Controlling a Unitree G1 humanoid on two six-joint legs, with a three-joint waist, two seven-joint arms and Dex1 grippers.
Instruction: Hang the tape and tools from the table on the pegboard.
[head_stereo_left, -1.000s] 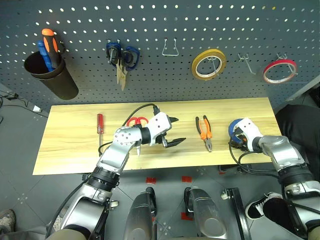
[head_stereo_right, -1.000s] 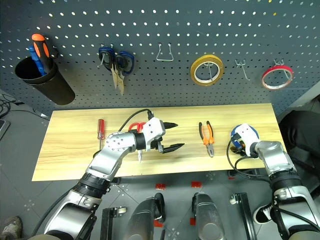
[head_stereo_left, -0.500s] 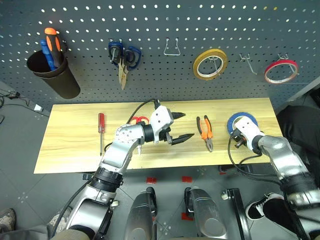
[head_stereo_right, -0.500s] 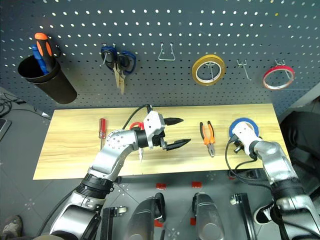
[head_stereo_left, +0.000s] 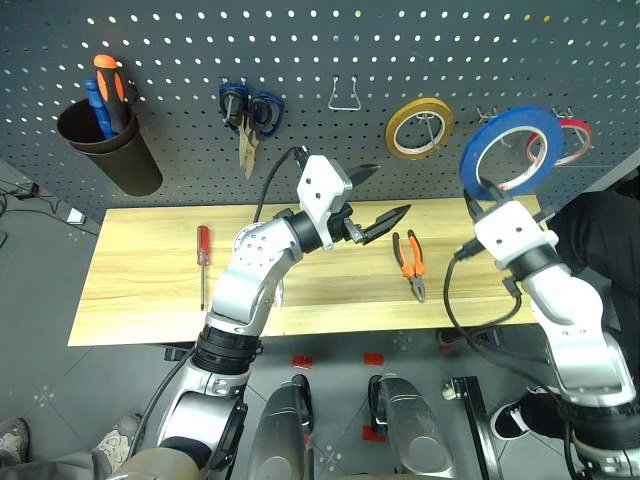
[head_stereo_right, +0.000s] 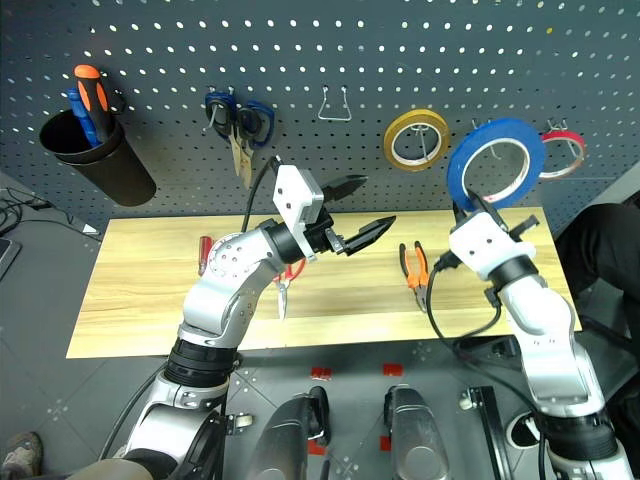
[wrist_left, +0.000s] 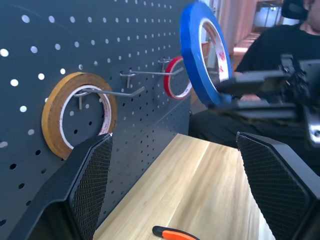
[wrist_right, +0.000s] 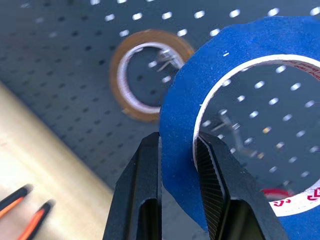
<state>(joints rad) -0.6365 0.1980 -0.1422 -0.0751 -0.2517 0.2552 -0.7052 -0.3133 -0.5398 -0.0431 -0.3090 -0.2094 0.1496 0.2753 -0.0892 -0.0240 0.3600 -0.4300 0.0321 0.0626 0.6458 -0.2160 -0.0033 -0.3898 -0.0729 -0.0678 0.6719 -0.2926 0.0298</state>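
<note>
Fingers first: the right gripper (wrist_right: 177, 187) has its two black fingers (wrist_right: 137, 190) clamped on the rim of the thin flat ring of blue tape (head_stereo_left: 510, 150), one finger inside the ring and one outside. The ring stands upright, lifted clear of the bench and held up against the large dark grey pegboard with its rows of small holes (head_stereo_left: 330, 40). It sits between the yellow tape ring (head_stereo_left: 418, 127) and the thin red tape ring (head_stereo_left: 570, 140), right in front of a bare metal hook (wrist_left: 150, 73), but not on it as far as I can tell.

Over to the left gripper (head_stereo_left: 368, 198): fingers wide apart, nothing between them, hovering above the middle of the bench and pointing right, along the board.

Down on the long light-wood plank bench (head_stereo_left: 130, 290), plenty still waits. The slim screwdriver with the red handle (head_stereo_left: 201, 250) lies at the left end. The scissors with red handles (head_stereo_right: 290, 275) lie under the left arm, partly hidden. The pliers with orange-and-black handles (head_stereo_left: 409, 262) lie just past the open left fingers.

My read: an early stage. Nothing from the bench is hung yet; the tape looks close to its hook, and three tools remain. The blue-handled scissors (head_stereo_left: 248, 112) and the black cup with screwdrivers (head_stereo_left: 105, 140) already sit on the board.
</note>
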